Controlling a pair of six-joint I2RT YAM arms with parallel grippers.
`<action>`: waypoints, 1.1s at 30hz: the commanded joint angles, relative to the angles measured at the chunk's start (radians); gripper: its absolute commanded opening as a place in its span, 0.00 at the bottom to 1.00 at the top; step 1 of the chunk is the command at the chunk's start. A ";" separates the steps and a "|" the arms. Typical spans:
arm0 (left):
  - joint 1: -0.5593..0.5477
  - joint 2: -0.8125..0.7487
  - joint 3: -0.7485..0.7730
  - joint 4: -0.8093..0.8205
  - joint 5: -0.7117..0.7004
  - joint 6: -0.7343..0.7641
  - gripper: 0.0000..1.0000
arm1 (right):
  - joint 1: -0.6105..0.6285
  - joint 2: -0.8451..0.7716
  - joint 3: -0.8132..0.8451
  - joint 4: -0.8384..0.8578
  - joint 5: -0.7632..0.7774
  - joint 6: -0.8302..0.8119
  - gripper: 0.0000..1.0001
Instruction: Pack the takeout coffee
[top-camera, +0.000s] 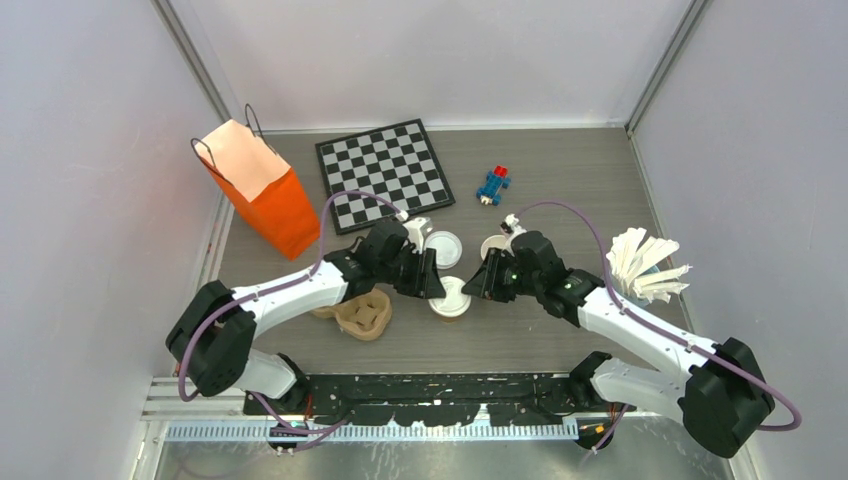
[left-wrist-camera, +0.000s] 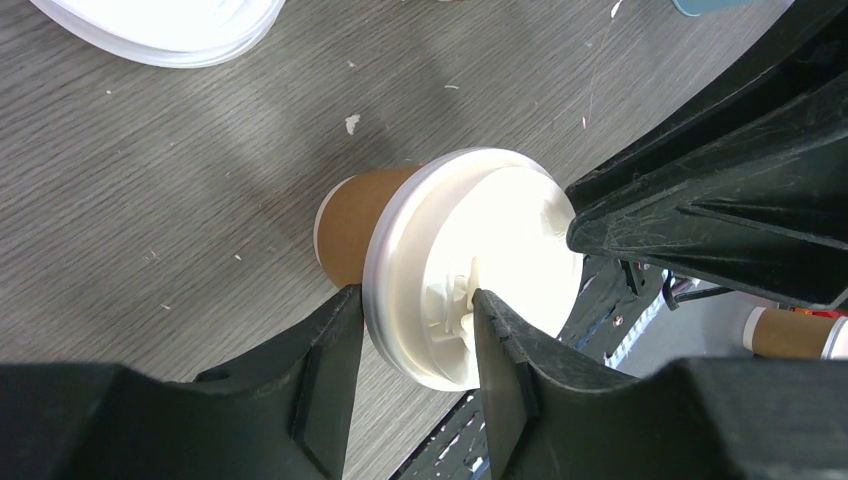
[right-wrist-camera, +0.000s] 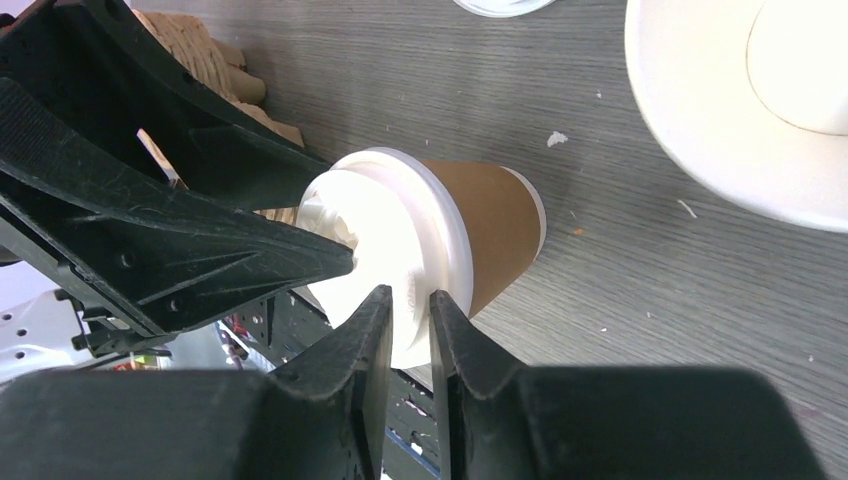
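a brown coffee cup (top-camera: 450, 300) with a white lid (left-wrist-camera: 490, 235) stands upright near the middle of the desk (top-camera: 560, 170), a little toward the near edge. both arms meet at it.

the left jaws, on the cup's left-edge side, are still part open around the lid's rim. one finger (left-wrist-camera: 325, 375) lies near the outside of the rim where it meets the brown wall. the other finger (left-wrist-camera: 505, 365) lies over the lid's top face beside the raised spout.

the right jaws, on the right-edge side, stand nearly together. the rim of the same lid fills the thin gap between their fingers (right-wrist-camera: 360, 345), so they pinch that rim.

a tan pulp tray (top-camera: 362, 315) lies left of the cup, nearer the near edge and partly under the left arm (top-camera: 300, 285). a white round (top-camera: 443, 248) and a second white round (top-camera: 495, 246) sit just beyond the cup toward the far edge; whether they are lids or cups i cannot tell.

an orange paper bag (top-camera: 262, 195) stands by the far left corner. a chessboard (top-camera: 385, 175) lies along the far edge, with a small blue and red toy (top-camera: 493, 185) to its right. a bundle of white paper strips (top-camera: 645, 262) stands near the right edge.
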 joint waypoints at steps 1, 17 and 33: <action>0.001 0.028 -0.019 -0.024 -0.026 0.008 0.45 | 0.003 -0.011 -0.083 0.032 -0.011 0.019 0.24; 0.001 0.035 -0.066 -0.008 -0.045 -0.017 0.44 | 0.003 -0.029 -0.273 0.075 0.052 0.077 0.19; -0.043 0.007 -0.064 -0.067 -0.084 -0.155 0.39 | 0.001 -0.161 -0.057 -0.049 0.079 0.090 0.41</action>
